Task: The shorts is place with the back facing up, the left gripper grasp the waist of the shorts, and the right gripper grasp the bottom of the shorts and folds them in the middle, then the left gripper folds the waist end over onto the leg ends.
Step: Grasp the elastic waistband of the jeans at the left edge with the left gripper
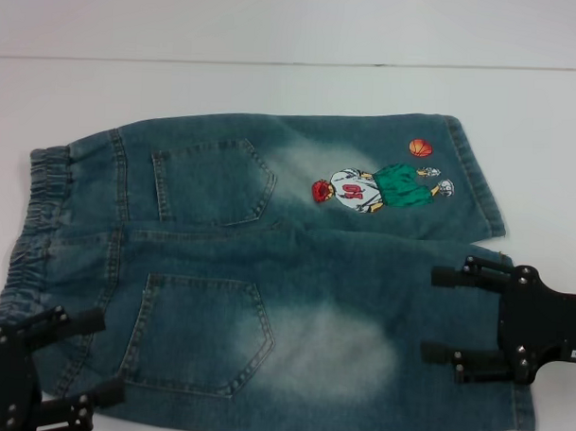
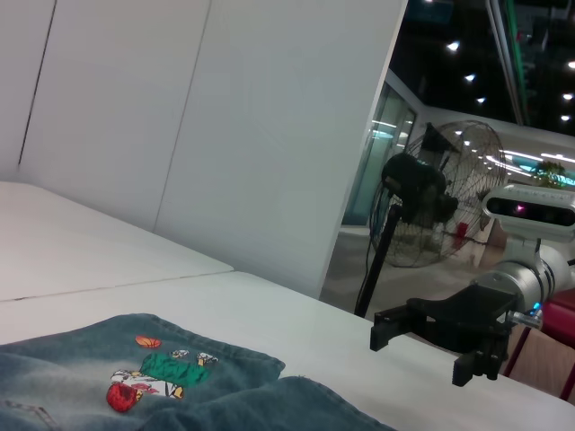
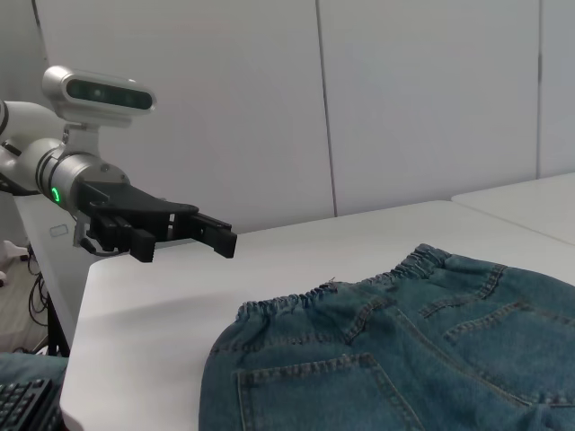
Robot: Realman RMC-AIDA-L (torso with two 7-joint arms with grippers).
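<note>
Left gripper point(image 1: 80, 355): your fingers spread, grasping nothing, poised over near corner of waist point(image 1: 37, 221). Right gripper point(image 1: 450, 316): your fingers also parted, empty, above near leg hem point(image 1: 520, 403). Shorts point(image 1: 267, 272) lie flat on white table point(image 1: 273, 92), back pockets up, waist toward your left, cartoon embroidery point(image 1: 379, 188) on far leg.

Left gripper point(image 3: 216, 238) — above shorts, over near waist corner

The head camera looks steeply down, close over the shorts point(image 1: 277, 272). Each wrist camera sits low at the table's point(image 3: 144, 305) level, looking across the shorts at the opposite gripper: left gripper point(image 3: 220, 238), right gripper point(image 2: 418, 346).
</note>
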